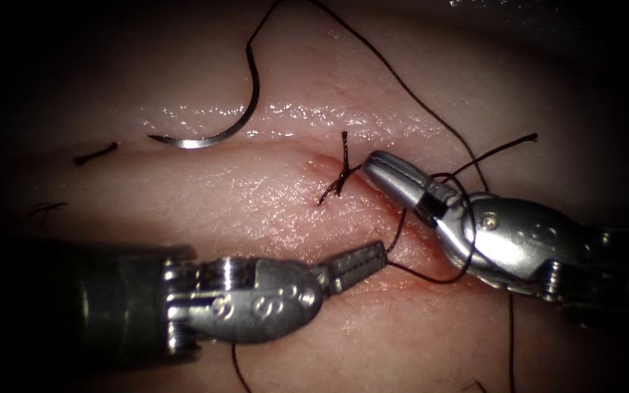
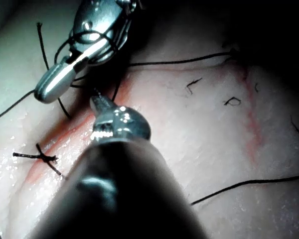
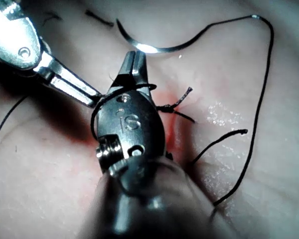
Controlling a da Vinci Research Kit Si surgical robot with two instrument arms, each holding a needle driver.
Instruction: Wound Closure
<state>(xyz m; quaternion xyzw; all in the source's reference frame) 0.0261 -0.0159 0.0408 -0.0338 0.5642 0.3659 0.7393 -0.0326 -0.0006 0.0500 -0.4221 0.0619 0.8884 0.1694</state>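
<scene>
The left tool (image 1: 362,260) pinches the thread (image 1: 431,109), which loops round the right tool (image 1: 381,169), jaws together holding nothing, while the needle (image 1: 212,135) lies loose on the tissue (image 1: 242,196).

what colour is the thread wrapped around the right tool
Black, or very dark: the thread looped around the right tool shows best in the endoscope view.

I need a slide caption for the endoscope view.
Needle lies free on tissue; left end effector grips thread, looped around right end effector.
</scene>
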